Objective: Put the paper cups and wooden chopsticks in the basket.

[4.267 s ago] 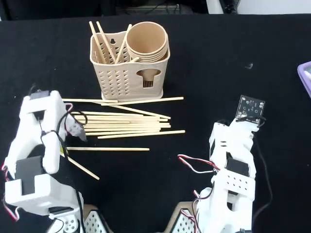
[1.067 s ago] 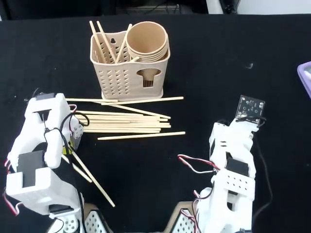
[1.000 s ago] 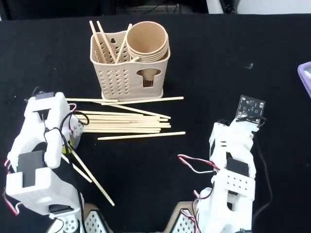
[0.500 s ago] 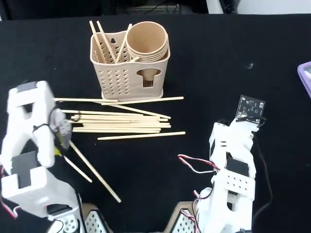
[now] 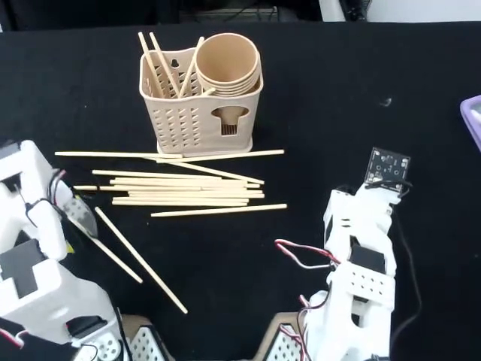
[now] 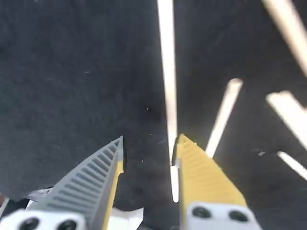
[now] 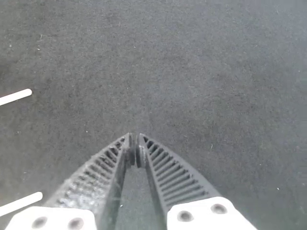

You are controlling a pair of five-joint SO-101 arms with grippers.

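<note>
Left gripper [image 6: 149, 143] jaws spread, beside two loose chopsticks [image 5: 140, 259]. Right gripper [image 7: 134, 146] jaws pressed together. Paper cups [image 5: 228, 60] in basket [image 5: 199, 124]. Chopstick pile [image 5: 180, 192] on table [image 5: 338, 75] near basket. Thin round sticks may slip from pinch.

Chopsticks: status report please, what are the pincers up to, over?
Left pincer open, above a loose chopstick. Right pincer shut, empty. Paper cups in basket; chopstick pile on table. Nothing blocking.

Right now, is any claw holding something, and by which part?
Nothing is held. The left claw is open above the table, with one chopstick lying on the table just beside it. The right claw is shut and empty.
</note>
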